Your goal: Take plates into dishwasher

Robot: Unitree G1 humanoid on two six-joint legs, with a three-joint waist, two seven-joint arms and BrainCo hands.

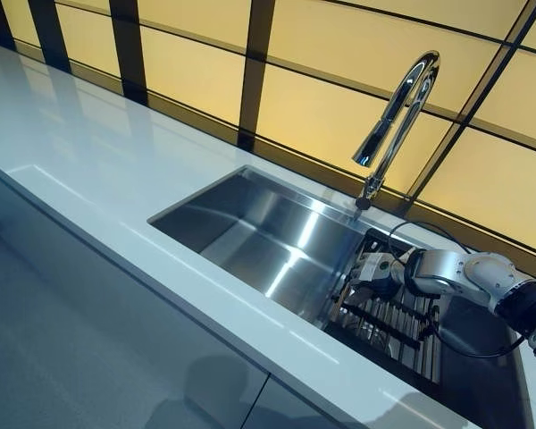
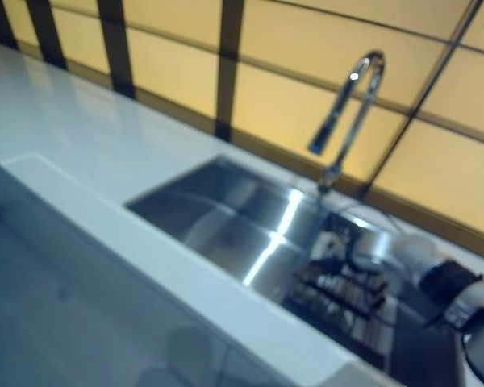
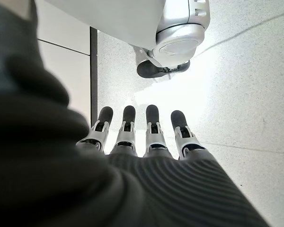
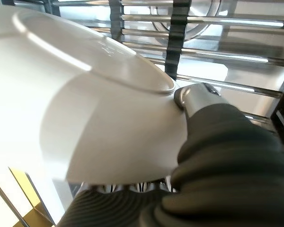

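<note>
A white plate (image 4: 85,109) fills the right wrist view, lying right against my right hand (image 4: 194,97). The thumb presses on the plate's rim and the other fingers are hidden under it. Metal bars of a drying rack (image 4: 217,56) run just past the plate. In the left eye view my right hand (image 1: 380,268) reaches in from the right over the dark rack (image 1: 402,313) at the right end of the sink; the plate cannot be made out there. My left hand (image 3: 146,142) hangs with straight fingers over the floor, holding nothing.
A steel sink (image 1: 268,232) is set into the white counter (image 1: 89,161), with a tall chrome faucet (image 1: 397,116) behind it. A yellow panelled wall with dark strips backs the counter. Cabinet fronts drop below the counter's front edge.
</note>
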